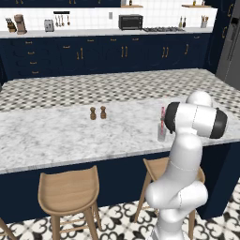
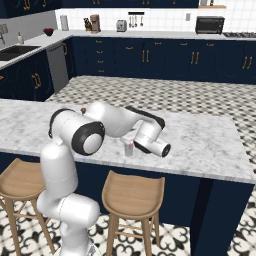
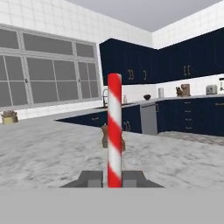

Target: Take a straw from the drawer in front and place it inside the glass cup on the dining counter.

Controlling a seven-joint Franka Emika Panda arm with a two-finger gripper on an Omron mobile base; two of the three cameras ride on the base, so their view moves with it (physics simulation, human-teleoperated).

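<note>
A: You're in a navy kitchen with white tiled walls; across the middle of the left base view runs the dining counter point(image 1: 56, 136), a long slab of grey-veined marble on a navy base. What do you meet, going left to right?

B: Low in that frame, two wooden stools point(image 1: 70, 192) with curved seats. Left of centre on the marble, two small brown shakers point(image 1: 98, 113). Right of centre, at the slab's near edge, the glass cup point(image 1: 161, 132), a clear tumbler taller than wide, just left of the white arm.

A: And the straw?

B: You see the straw point(image 3: 114, 131) at the centre of the hand view: a thin, straight, round stick in red with pale diagonal stripes. Its long axis runs up the frame, rising from between the finger tips. In the left base view it stands upright at the glass, its upper end above the rim.

A: The gripper?

B: Your gripper point(image 3: 112, 178) is pinching the straw's lower end, dark tips pressed on either side.
</note>
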